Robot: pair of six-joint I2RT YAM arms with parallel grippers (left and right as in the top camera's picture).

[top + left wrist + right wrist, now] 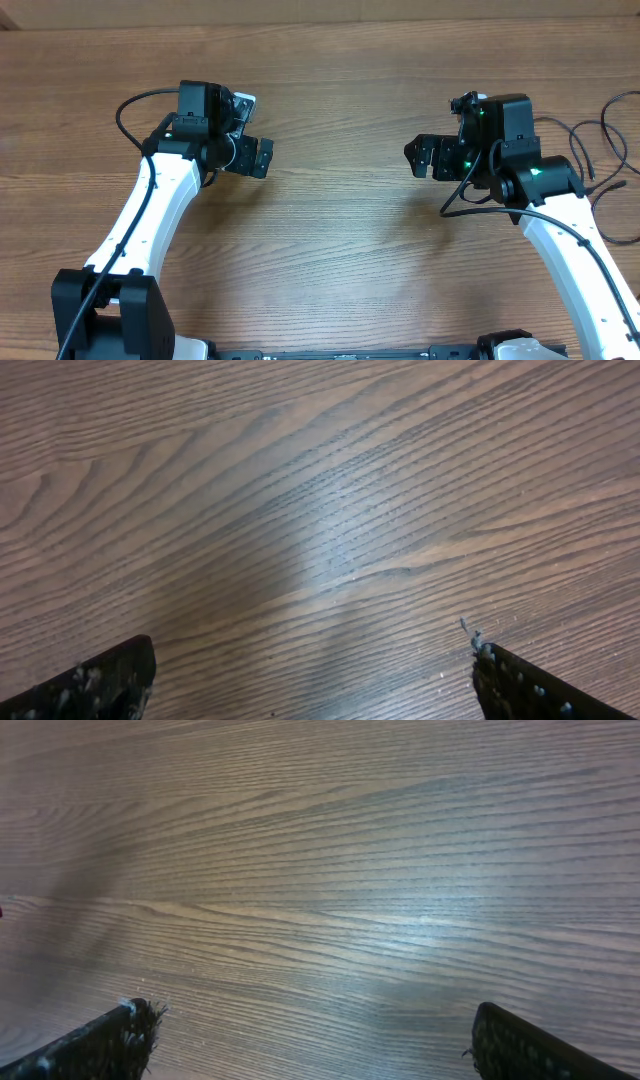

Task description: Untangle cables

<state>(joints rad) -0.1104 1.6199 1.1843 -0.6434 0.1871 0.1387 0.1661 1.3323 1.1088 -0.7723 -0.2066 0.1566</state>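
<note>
Thin black cables [603, 122] lie in loose loops on the wooden table at the far right edge, behind and beside my right arm; part of them runs out of the overhead view. My left gripper [266, 158] hovers left of centre, pointing right, open with nothing in it. Facing it from the right, my right gripper [411, 157] is open and empty too. In the left wrist view the gripper [310, 652] shows only bare wood between its wide-apart fingertips [120, 670]. The right wrist view is alike: gripper [312, 1013] open, fingertips [510, 1040] apart, no cable in sight.
The brown wood-grain table [330, 230] stretches between the two grippers. Thicker black cables [130, 105] loop off each arm's wrist. The arms' bases stand at the near edge.
</note>
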